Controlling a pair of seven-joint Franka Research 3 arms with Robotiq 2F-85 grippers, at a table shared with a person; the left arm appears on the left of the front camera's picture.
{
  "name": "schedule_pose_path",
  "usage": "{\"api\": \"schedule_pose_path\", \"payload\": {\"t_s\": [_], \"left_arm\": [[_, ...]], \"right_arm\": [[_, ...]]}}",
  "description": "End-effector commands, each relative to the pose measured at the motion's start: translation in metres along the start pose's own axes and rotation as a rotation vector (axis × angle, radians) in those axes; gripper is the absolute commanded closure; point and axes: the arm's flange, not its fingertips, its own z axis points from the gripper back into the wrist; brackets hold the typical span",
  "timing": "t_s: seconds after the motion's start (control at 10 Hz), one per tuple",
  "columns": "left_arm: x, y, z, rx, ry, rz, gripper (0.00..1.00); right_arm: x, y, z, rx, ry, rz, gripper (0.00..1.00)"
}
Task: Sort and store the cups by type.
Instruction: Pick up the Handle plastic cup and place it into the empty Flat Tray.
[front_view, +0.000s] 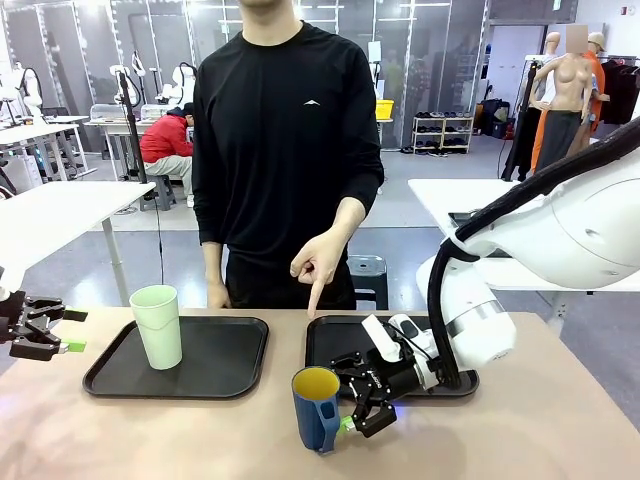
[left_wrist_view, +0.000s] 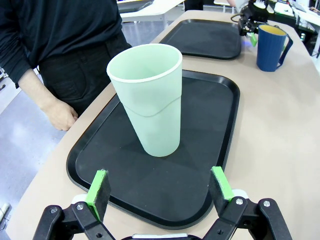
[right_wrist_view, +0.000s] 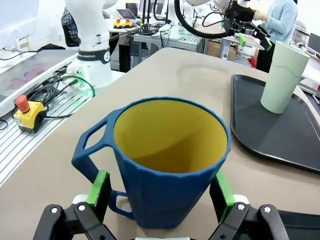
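Dark blue mug (front_view: 317, 408) sits upright on the near table edge, between the right gripper's (front_view: 362, 409) wide-open fingers. Mint tumbler (front_view: 158, 326) stands on the left tray (front_view: 235, 350); left gripper (front_view: 45, 334) is spread wide too.

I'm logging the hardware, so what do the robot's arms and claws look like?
Glossy white arm with a thick black cable. The right claw and the left claw are black linkage fingers with green pads.
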Motion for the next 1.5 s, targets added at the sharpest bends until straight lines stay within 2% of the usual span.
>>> {"api": "schedule_pose_path", "payload": {"t_s": [0.0,1.2,1.3,1.4], "left_arm": [[-0.001,0.001,-0.001,0.003,-0.017,-0.009,0.00],[-0.001,0.001,-0.001,0.003,-0.017,-0.009,0.00],[-0.001,0.001,-0.001,0.003,-0.017,-0.009,0.00],[-0.001,0.001,-0.001,0.003,-0.017,-0.009,0.00]], "right_arm": [[0.000,-0.009,-0.008,-0.008,-0.031,0.006,0.00],[-0.002,-0.014,-0.021,0.075,-0.045,-0.009,0.00],[-0.004,-0.014,-0.021,0.083,-0.042,-0.006,0.18],[-0.003,-0.014,-0.020,0.075,-0.072,-0.007,0.18]]}}
